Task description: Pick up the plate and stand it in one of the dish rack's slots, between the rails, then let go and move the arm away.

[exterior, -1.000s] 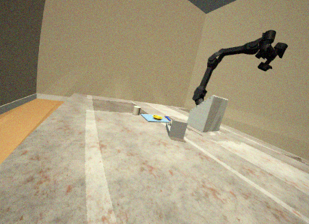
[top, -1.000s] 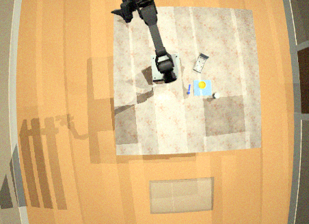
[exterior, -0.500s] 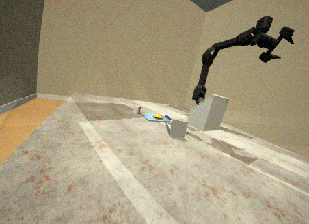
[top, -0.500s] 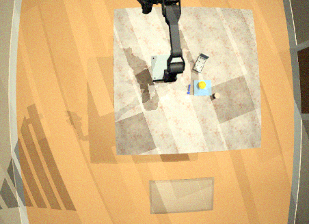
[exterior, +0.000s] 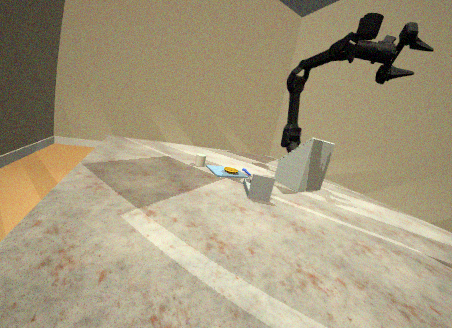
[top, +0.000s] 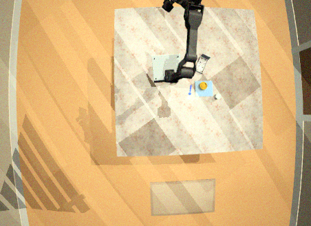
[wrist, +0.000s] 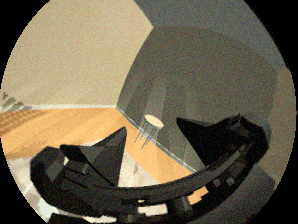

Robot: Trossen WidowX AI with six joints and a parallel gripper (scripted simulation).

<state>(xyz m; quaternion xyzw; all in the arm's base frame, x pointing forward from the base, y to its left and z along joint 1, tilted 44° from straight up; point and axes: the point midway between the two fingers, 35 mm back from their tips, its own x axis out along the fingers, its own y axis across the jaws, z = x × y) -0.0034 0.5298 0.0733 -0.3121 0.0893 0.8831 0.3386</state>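
A small orange-yellow plate [top: 203, 85] [exterior: 230, 170] lies flat on a light blue mat [top: 207, 92] [exterior: 215, 169] on the table. A small grey dish rack [top: 202, 63] [exterior: 261, 188] stands just behind the mat, close to the arm's base. My gripper [top: 170, 1] [exterior: 412, 58] [wrist: 152, 124] is open and empty. It is raised high in the air, far from the plate and the rack, near the table's back edge. The wrist view shows only walls, floor and a small round stool between the fingers.
A large pale grey block [top: 165, 65] [exterior: 300, 168] stands beside the arm's base. A blue utensil [top: 190, 89] [exterior: 246, 171] lies left of the mat. A small white cup [top: 217, 96] [exterior: 200, 160] stands by the mat's right corner.
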